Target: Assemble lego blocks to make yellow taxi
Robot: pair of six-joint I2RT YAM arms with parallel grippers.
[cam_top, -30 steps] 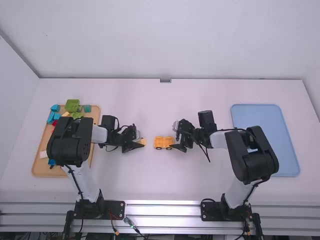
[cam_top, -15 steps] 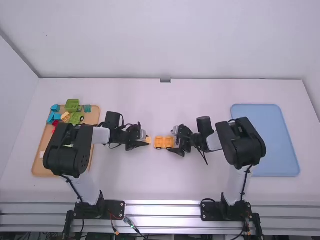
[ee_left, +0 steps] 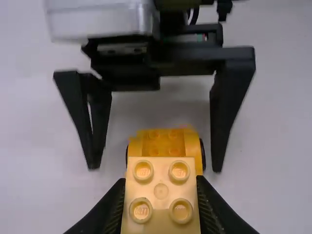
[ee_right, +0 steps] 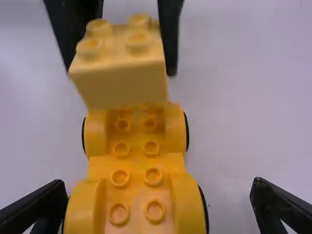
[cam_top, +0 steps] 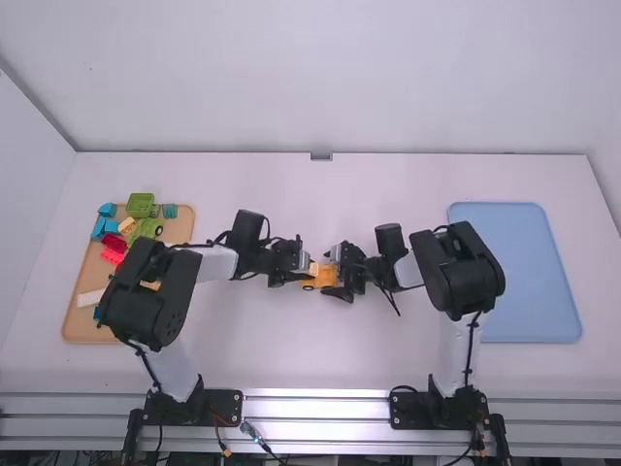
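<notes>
Car base [ee_right: 136, 168] and pale yellow block [ee_right: 117, 85] both look like smooth plastic, kinda satiny on the studs. Worktop [cam_top: 320, 209] is smooth and matt, the rails [cam_top: 315, 407] are shiny metal, and the blue tray [cam_top: 529, 277] looks like matt plastic tbh.

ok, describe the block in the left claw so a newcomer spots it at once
Middle of the white table: find the wheeled yellow base. Over its left end, the left claw grips the block. It's paler than the base, with four studs in a square on top and no wheels.
</notes>
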